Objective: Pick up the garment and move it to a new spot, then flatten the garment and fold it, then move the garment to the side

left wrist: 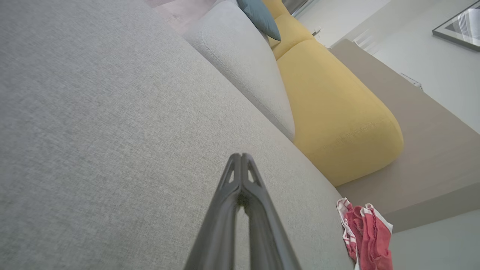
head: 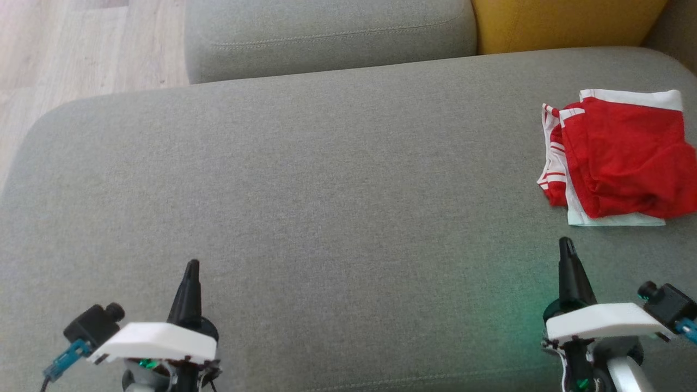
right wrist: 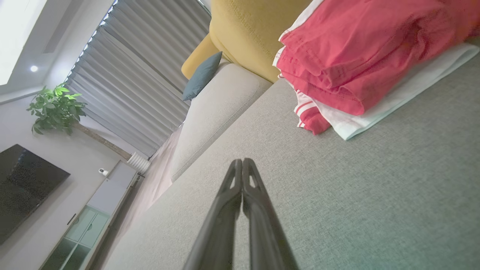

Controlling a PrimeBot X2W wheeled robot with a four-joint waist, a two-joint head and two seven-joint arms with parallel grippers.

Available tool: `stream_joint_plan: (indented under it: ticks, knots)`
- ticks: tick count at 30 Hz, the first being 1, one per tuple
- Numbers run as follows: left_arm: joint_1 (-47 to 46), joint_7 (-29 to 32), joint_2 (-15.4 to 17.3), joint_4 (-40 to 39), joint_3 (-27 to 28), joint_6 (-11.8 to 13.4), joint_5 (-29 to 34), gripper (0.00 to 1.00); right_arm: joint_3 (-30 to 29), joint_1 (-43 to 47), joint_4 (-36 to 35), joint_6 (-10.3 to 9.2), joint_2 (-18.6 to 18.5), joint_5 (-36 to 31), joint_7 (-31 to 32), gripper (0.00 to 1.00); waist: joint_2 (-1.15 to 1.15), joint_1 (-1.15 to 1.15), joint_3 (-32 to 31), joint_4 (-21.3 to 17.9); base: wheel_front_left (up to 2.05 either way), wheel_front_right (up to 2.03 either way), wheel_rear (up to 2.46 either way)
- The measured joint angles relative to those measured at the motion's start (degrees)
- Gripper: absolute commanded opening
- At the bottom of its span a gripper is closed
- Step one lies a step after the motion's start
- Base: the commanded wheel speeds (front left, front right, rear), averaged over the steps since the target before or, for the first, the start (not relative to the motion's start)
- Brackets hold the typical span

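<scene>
A red garment with white bands lies folded at the right edge of the grey sofa seat. It also appears as a red garment near the top right of the right wrist view, and as a small red garment low on the right of the left wrist view. My right gripper is shut and empty, a short way in front of the garment. Far from it, at the lower left, my left gripper is shut and holds nothing. Both pairs of fingertips meet in the wrist views: left gripper, right gripper.
A grey backrest cushion and a yellow cushion run along the far side of the seat. Wooden floor lies beyond the seat's rounded left corner. The right wrist view takes in curtains, a plant and a television.
</scene>
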Motion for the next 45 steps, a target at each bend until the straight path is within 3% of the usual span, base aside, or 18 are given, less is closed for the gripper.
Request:
stream_joint_plan:
  ticks: [45]
  knots:
    - [-2.4, 7.1, 0.2, 2.0, 6.5, -3.5, -26.1, 0.00, -5.3, -0.2, -1.4, 0.00, -0.2, 29.4, 7.4, 0.00, 0.00, 0.00, -0.4, 2.0, 0.00, 0.00, 0.00]
